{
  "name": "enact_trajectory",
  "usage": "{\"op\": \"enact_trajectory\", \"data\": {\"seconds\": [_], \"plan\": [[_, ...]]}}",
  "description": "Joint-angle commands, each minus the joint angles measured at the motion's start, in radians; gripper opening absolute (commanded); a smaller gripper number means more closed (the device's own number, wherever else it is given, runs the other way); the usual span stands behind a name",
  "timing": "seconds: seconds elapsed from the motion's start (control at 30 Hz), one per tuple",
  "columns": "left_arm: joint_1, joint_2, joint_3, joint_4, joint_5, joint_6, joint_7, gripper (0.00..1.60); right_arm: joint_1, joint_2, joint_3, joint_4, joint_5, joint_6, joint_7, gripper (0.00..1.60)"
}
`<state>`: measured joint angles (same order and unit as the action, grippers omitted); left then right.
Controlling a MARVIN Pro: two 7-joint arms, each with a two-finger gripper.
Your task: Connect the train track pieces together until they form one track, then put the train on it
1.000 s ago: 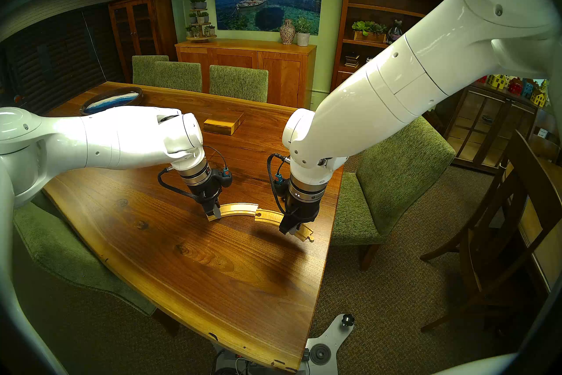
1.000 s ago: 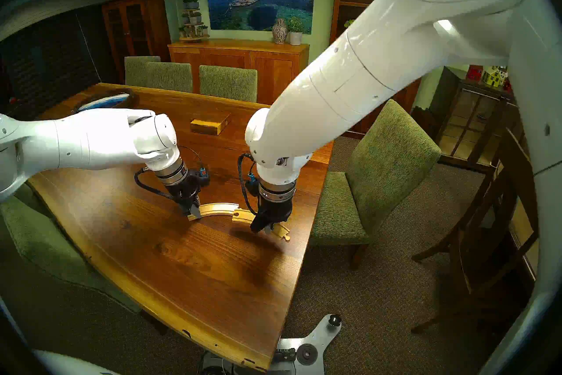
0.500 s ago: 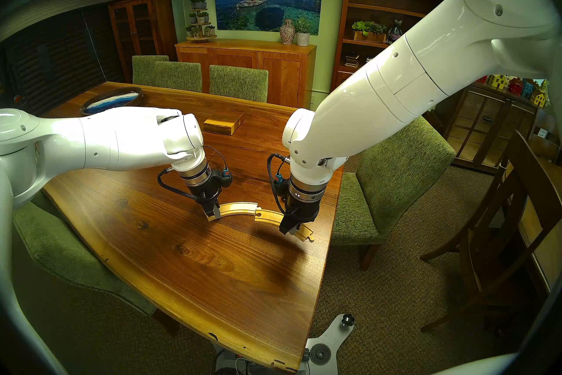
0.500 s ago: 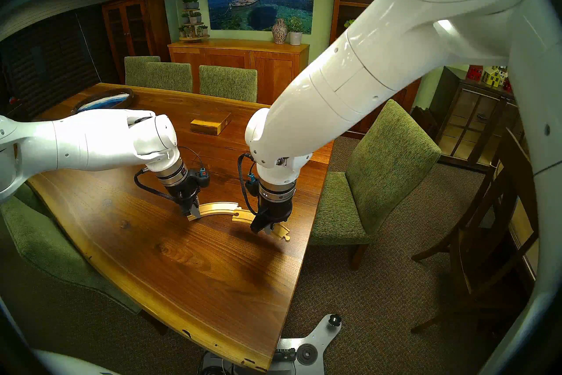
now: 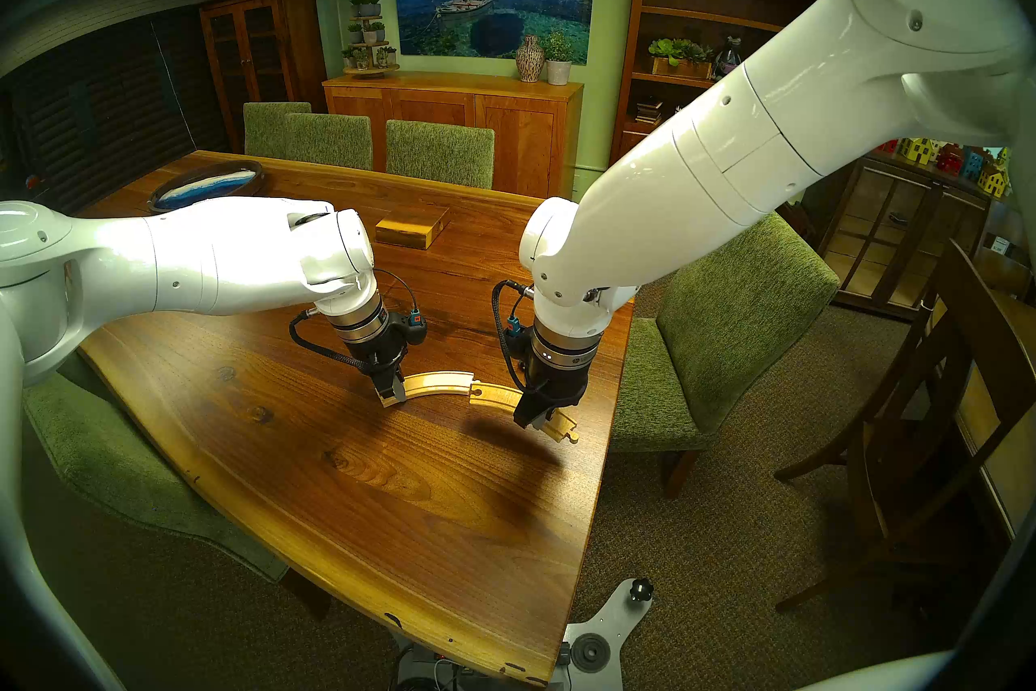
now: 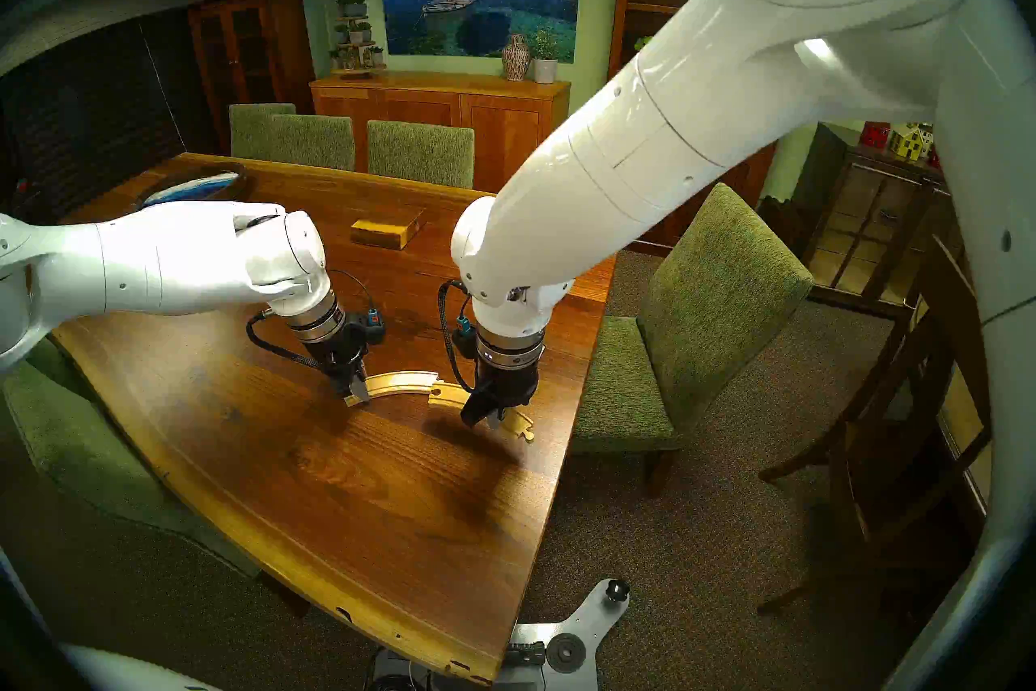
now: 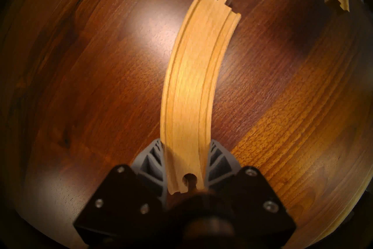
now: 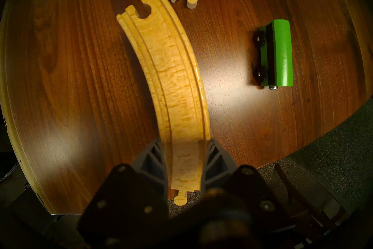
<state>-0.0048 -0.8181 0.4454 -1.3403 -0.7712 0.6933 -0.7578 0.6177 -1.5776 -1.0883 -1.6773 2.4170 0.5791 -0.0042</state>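
Two curved pale wooden train track pieces are end to end, the right one held up above the table (image 5: 336,477), and are not joined. My left gripper (image 5: 392,394) (image 7: 186,141) is shut on the socket end of the left piece (image 5: 440,384) (image 7: 191,80). My right gripper (image 5: 536,420) (image 8: 184,141) is shut on the right piece (image 5: 496,397) (image 8: 175,80) near its peg end. The left piece's peg (image 8: 191,1) sits just beside the right piece's socket (image 8: 145,10), with a small gap and offset. The green train (image 8: 276,52) rests on the table, showing only in the right wrist view.
A rectangular wooden box (image 5: 412,227) and a blue dish (image 5: 207,185) sit farther back on the table. The right piece's peg end reaches the table's right edge (image 5: 602,448), beside a green chair (image 5: 723,336).
The right arm has risen and shifted very slightly with its track piece. The left arm has barely moved. The pieces remain apart.
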Motion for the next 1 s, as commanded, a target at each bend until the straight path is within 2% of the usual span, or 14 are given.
{"op": "enact_trajectory", "data": {"seconds": [0.0, 0.3, 0.4, 0.97], "plan": [[-0.019, -0.001, -0.011, 0.005, 0.003, -0.002, 0.001, 0.0, -0.005, -0.014, 0.011, 0.064, 0.009, 0.025, 0.012, 0.0], [-0.018, -0.001, -0.013, 0.004, 0.005, -0.001, 0.001, 0.0, -0.042, -0.056, 0.01, 0.151, 0.027, 0.072, 0.031, 0.0], [-0.018, -0.001, -0.013, 0.004, 0.005, -0.001, 0.001, 0.0, -0.055, -0.086, 0.001, 0.185, 0.059, 0.11, 0.013, 0.0], [-0.016, 0.0, -0.016, 0.004, 0.008, 0.0, 0.0, 0.0, -0.093, -0.113, -0.008, 0.243, 0.084, 0.128, -0.003, 0.0]]}}
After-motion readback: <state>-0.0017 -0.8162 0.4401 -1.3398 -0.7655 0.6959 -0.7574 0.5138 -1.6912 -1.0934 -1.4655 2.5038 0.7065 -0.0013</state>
